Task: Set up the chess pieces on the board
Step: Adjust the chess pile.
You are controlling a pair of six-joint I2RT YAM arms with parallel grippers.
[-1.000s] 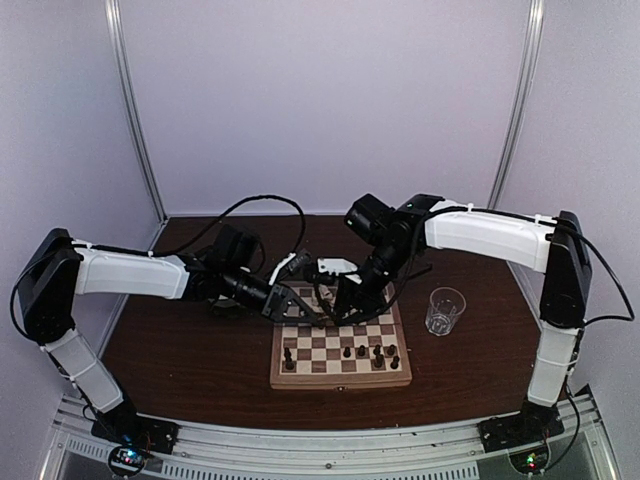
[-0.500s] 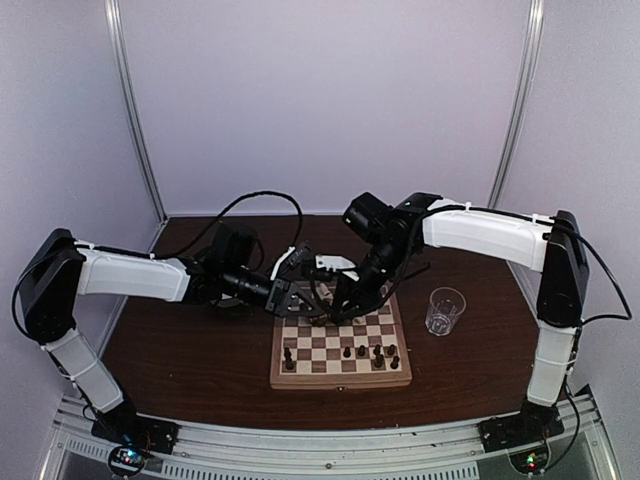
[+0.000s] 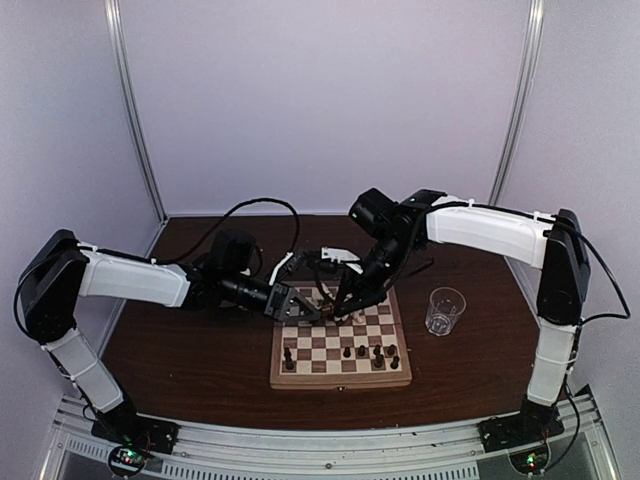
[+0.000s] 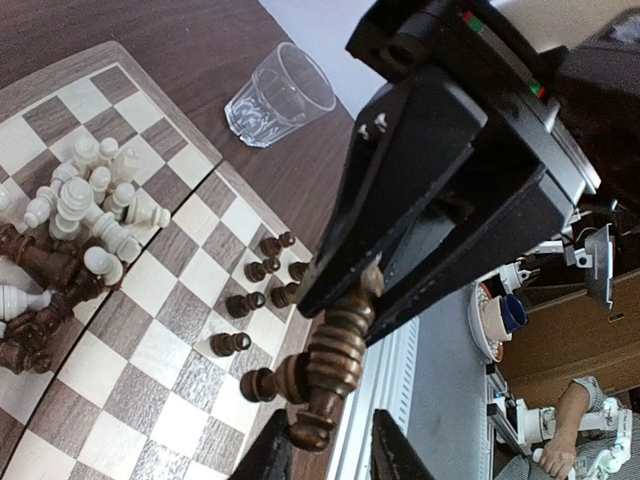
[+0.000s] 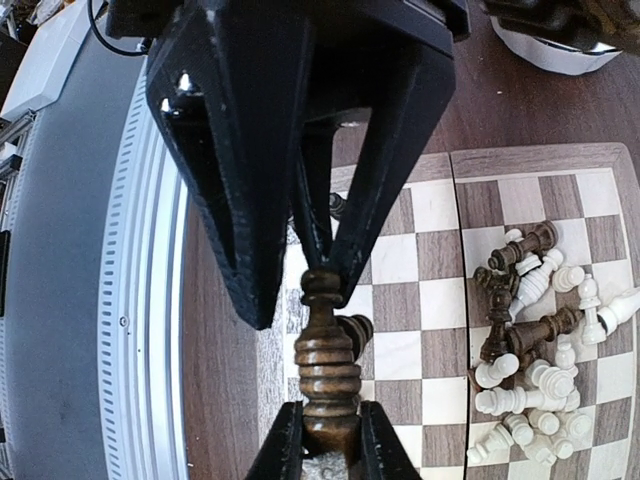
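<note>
Surface: dark wooden table (image 3: 200,350) inside pale booth walls (image 3: 330,100); the board (image 3: 300,381) lies on it, with a clear glass (image 3: 444,310) just to its right.
Left wrist view: the left gripper (image 4: 330,442) flanks one end of a dark chess piece (image 4: 328,362), fingers parted, with a gap showing on one side.
Right wrist view: the right gripper (image 5: 326,432) is clamped on the piece's other end, holding it in the air over the board's squares.
Overhead view: both grippers meet there, but the piece itself is too small to read.
Heap: dark and cream chess pieces (image 5: 530,370) lie tumbled on the far squares; standing dark pieces (image 3: 365,352) occupy the near rows.
Cut off: probably a white bowl (image 5: 560,45), clipped by the frame's top edge.
</note>
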